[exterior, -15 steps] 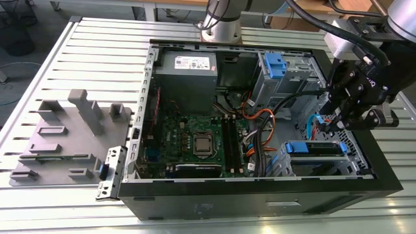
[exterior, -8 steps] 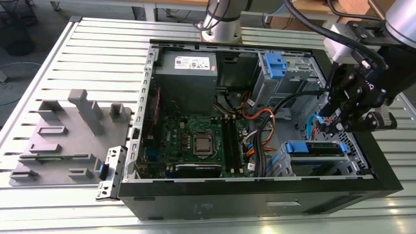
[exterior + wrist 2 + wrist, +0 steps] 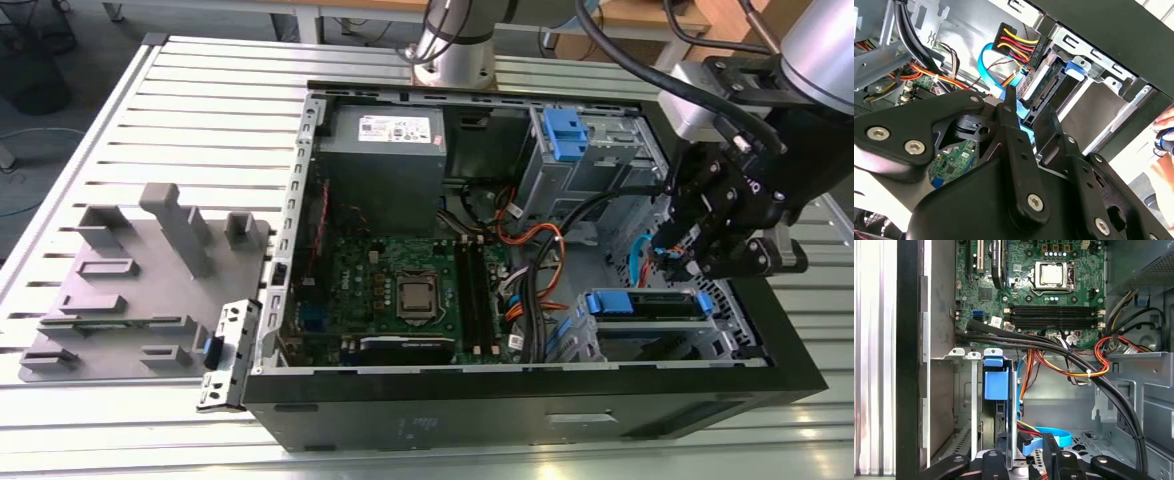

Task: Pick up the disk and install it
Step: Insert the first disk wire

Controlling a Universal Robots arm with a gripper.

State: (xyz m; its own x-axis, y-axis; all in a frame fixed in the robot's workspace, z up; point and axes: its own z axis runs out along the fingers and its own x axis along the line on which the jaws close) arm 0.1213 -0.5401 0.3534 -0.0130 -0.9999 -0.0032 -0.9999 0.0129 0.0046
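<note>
Surface (image 3: 174, 110) of metal slats carries an open computer case (image 3: 534, 410), whose black walls hem in the drive corner. The grey cage (image 3: 667, 335) there holds the disk (image 3: 996, 382), slotted in edgewise in its blue frame. The end effector (image 3: 1026, 117) sits right at its cabled end; its grip cannot be told. Black and orange cables (image 3: 1054, 343) crowd alongside.

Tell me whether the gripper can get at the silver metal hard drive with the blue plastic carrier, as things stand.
Probably yes. The gripper hangs inside the open black computer case, right at the hard drive's connector end; the blue cable runs beside, not across.
</note>
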